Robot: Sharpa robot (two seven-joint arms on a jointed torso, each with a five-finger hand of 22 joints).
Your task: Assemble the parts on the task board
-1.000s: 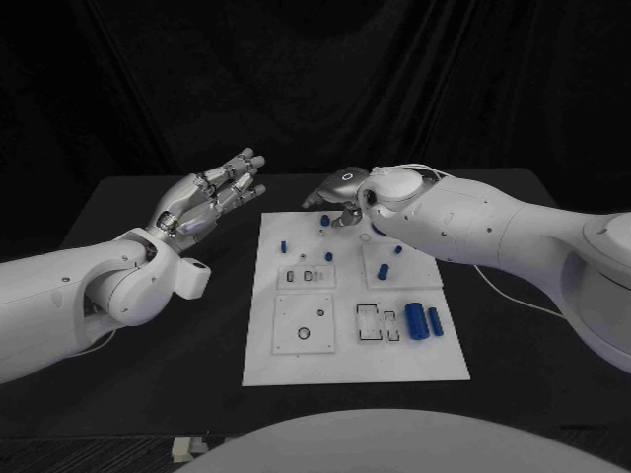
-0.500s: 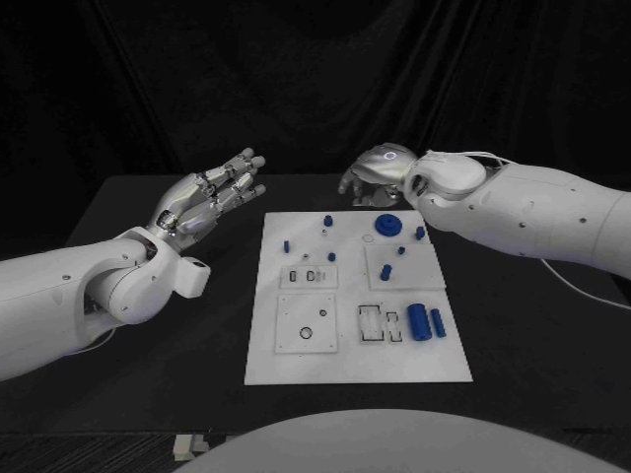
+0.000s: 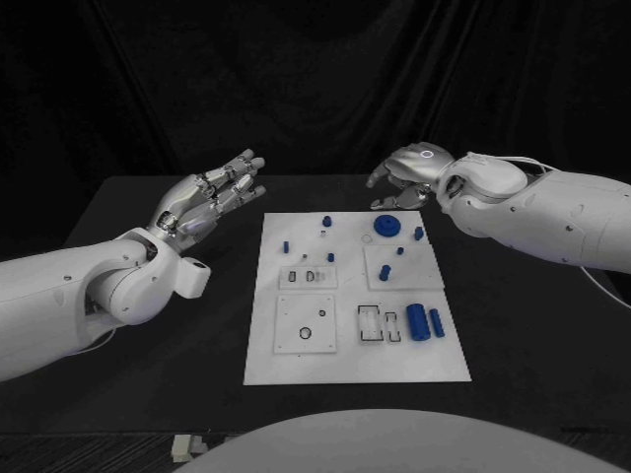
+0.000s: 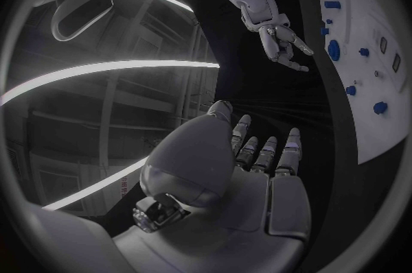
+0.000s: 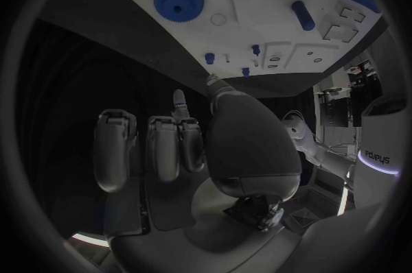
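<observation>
Right hand, upper right of centre in the head view: raised above the far edge of the bench, fingers curled downward and apart, holding nothing. Left hand, upper left of centre: flat and spread, fingers straight and pointing toward the upper right, also empty, hovering beside the far left corner of the task board.

The task board is a white rectangular plate at the frame's centre, its long axis running from the bottom of the frame toward the top. Near its far right corner lies a blue gear, flat face up, just below the right hand. Small blue pegs stand upright across the far half. Toward the lower right of the board, two blue cylinders lie side by side, long axes parallel to the board's long axis.

In the right wrist view the gear and an upright peg appear beyond the curled fingers.
</observation>
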